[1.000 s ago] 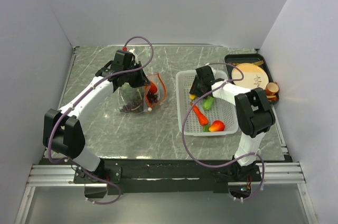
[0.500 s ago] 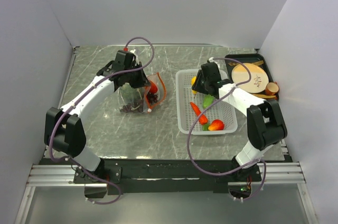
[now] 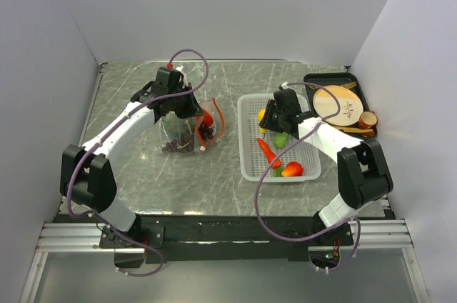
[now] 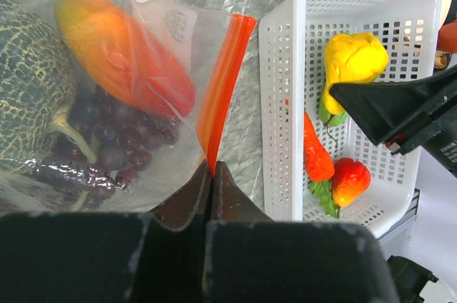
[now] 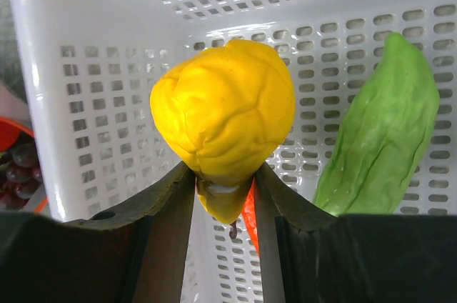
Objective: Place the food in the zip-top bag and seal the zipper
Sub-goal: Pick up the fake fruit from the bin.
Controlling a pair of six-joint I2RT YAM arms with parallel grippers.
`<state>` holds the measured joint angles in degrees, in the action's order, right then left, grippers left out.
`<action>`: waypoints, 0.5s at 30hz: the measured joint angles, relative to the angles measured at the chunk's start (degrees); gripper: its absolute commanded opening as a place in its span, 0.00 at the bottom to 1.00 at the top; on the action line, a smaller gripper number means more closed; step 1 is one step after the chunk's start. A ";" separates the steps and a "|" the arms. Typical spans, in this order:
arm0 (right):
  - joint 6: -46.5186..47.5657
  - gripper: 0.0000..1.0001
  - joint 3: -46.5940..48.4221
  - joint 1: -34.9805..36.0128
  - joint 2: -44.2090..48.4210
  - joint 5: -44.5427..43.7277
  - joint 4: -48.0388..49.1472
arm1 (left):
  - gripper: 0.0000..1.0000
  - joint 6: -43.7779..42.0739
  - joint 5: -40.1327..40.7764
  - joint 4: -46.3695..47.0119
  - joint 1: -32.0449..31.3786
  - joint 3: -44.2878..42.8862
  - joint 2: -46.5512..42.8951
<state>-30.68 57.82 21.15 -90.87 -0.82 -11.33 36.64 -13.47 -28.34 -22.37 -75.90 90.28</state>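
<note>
The clear zip-top bag stands left of centre, holding a dark green fruit, purple grapes and an orange-red mango. My left gripper is shut on the lower end of the orange-red zipper, keeping the bag's mouth up. My right gripper is shut on a yellow piece over the back left of the white basket. A green piece, a carrot and a red piece lie in the basket.
A black tray at the back right carries a tan wooden disc and a small brown cup. White walls close in the marble table on both sides. The basket's tall rim stands between the bag and the loose food.
My right gripper has closed on the yellow piece and its arm has swung out to the right, lifting the piece at the basket's back left. The left arm and bag have stayed put.
</note>
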 measured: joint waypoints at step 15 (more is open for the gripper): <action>4.57 0.18 -0.11 0.15 7.89 9.51 0.57 | 0.01 0.42 -0.17 0.22 0.00 0.02 0.00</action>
<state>-26.11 57.71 21.30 -82.98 8.69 -10.76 37.06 -13.65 -28.12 -22.37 -75.88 90.28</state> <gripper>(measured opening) 0.422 0.021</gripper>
